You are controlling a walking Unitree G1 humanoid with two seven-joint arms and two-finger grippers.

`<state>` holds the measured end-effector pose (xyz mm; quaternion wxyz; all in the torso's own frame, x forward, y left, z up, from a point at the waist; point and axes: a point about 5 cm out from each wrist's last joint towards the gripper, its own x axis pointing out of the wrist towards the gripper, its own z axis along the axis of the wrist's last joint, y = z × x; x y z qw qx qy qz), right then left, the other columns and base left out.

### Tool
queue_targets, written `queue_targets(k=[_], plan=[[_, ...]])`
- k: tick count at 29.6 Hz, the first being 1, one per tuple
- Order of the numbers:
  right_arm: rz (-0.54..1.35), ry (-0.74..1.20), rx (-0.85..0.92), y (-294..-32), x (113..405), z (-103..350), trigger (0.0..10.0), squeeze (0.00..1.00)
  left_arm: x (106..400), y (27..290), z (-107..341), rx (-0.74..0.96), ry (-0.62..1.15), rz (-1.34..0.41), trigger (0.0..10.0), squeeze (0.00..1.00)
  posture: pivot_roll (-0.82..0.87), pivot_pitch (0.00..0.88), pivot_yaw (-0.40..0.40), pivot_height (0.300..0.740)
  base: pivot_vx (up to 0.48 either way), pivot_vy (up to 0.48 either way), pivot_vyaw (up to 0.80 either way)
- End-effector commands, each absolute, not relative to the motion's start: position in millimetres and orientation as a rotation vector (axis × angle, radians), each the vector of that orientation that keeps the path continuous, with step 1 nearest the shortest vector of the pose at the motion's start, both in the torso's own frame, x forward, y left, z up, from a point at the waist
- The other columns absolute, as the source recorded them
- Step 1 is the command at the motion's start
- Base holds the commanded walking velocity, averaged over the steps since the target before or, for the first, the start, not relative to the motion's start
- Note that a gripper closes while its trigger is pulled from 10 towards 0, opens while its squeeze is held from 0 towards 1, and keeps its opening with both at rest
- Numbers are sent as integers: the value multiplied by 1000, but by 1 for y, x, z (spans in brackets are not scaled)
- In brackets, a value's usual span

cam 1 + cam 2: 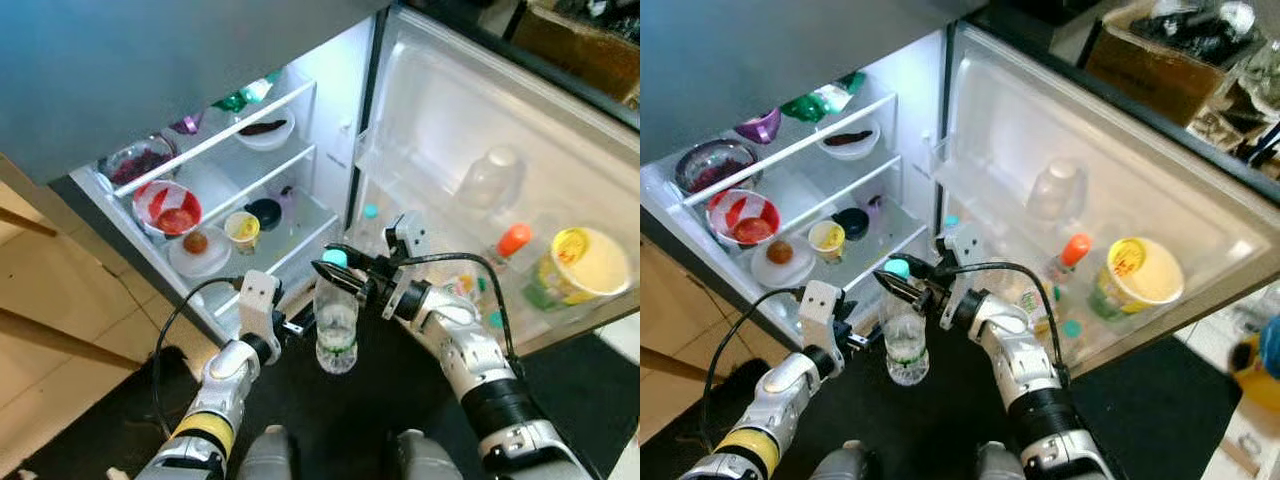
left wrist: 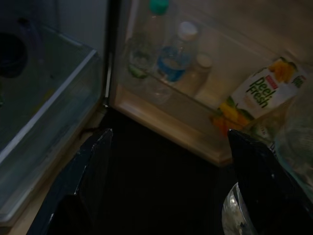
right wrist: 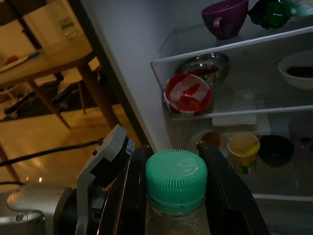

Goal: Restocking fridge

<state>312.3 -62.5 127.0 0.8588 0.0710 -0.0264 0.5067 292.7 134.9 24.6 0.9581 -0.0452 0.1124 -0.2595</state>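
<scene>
Fridge open; right pincer grips one bottle; left pincer spread, perhaps touching it.

Fridge door stands wide — shelves reachable, though the red bowl and yellow cup crowd the middle and lower shelves.

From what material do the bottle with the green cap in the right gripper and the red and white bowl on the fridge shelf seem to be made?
The clear bottle with the green cap, held by the right gripper at its neck, looks like thin transparent plastic: you see through it, and the cap is ribbed and matte. The red and white bowl looks glossy, probably glazed ceramic, possibly plastic.
</scene>
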Motion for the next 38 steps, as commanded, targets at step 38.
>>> queue_targets(k=[38], plan=[[1141, -38, 73, -55, 307, 123, 10000, 0, 291, 122, 26, -133, 190, -550, 10000, 0, -14, 210, -28, 740, 0, -73, 313]])
